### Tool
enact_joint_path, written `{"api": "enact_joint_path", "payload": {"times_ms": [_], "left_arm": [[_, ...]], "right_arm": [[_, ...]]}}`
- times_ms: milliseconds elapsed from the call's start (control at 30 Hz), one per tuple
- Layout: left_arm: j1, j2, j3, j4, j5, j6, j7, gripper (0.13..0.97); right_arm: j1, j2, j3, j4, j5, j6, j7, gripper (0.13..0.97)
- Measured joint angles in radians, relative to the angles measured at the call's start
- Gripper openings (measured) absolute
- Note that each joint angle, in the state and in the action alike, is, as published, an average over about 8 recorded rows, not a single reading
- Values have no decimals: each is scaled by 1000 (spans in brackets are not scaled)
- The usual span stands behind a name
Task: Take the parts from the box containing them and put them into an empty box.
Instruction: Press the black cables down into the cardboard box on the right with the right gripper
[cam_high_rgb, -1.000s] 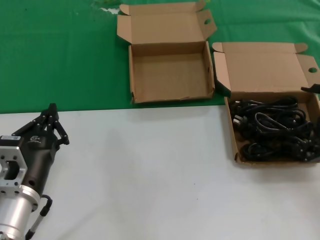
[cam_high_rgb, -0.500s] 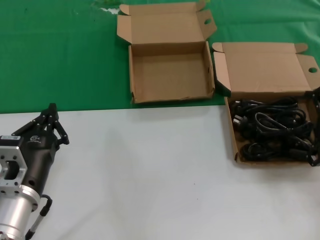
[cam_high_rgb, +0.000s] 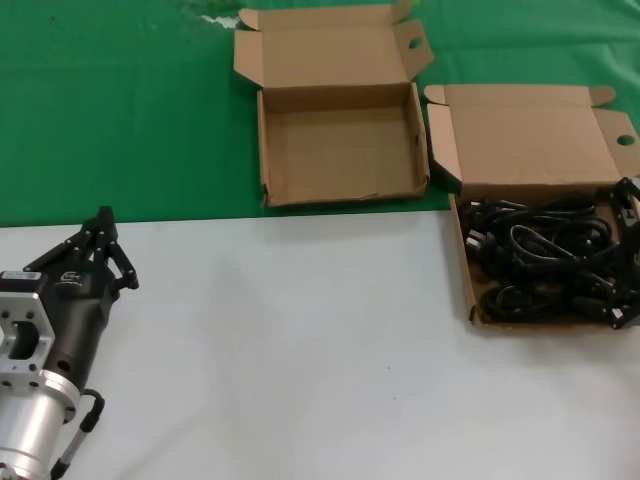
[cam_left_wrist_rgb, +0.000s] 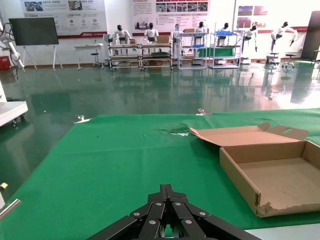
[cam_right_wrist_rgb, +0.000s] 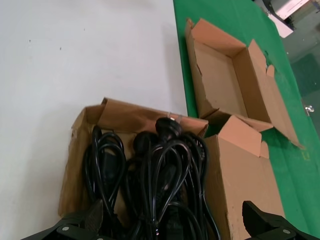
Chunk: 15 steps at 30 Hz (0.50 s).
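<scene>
The coiled black power cables lie piled in the right cardboard box, whose tall lid stands open behind them. The empty box with the shorter lid sits to its left on the green cloth. My right gripper is open wide at the box's right side, its fingers straddling the pile. In the right wrist view the cables lie between its spread fingers, and my right gripper holds nothing. My left gripper is shut and empty, parked at the near left above the white table.
The white table fills the near part and the green cloth the far part. The empty box also shows in the left wrist view and the right wrist view. The left gripper points across the green cloth.
My right gripper has come further into view at the right edge, with its fingers now spread over the right side of the cable box. The left arm and both boxes have not moved.
</scene>
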Motion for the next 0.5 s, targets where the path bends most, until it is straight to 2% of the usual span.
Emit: {"api": "enact_joint_path", "payload": {"times_ms": [500], "left_arm": [[0, 0, 0, 0, 0, 0, 0, 139]], "right_arm": [[44, -48, -13, -88, -29, 41, -83, 966]]}}
